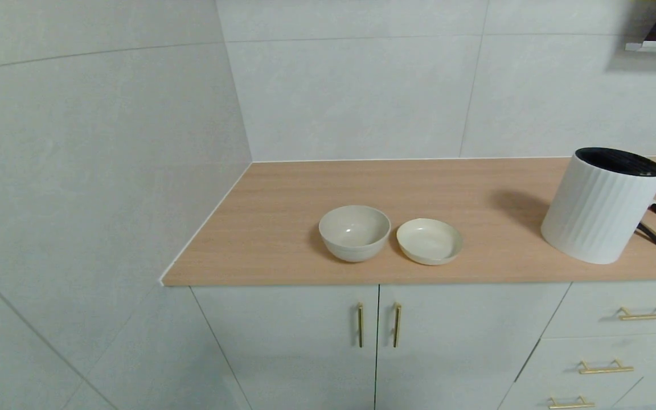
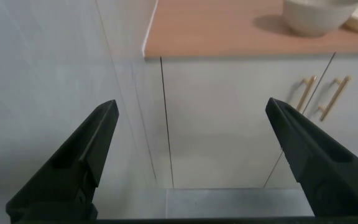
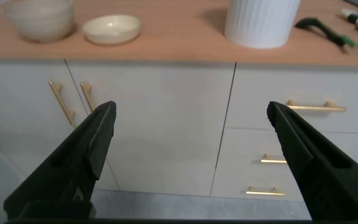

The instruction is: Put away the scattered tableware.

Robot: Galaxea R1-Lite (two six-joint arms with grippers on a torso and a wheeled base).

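On the wooden countertop (image 1: 271, 228), a deep cream bowl (image 1: 355, 232) sits just right of centre in the head view. A shallow cream dish (image 1: 429, 240) lies just beside it. A white ribbed canister (image 1: 601, 205) stands at mid-right, with a few utensils (image 1: 655, 236) at the right edge. The left gripper (image 2: 191, 109) and right gripper (image 3: 191, 109) both face the cabinet doors (image 2: 229, 124), jaws spread wide, holding nothing.

Cream bowl (image 1: 355, 232) upright near countertop (image 1: 282, 228) front edge; shallow cream dish (image 1: 429, 241) just beside it, toward ribbed white container (image 1: 600, 205).
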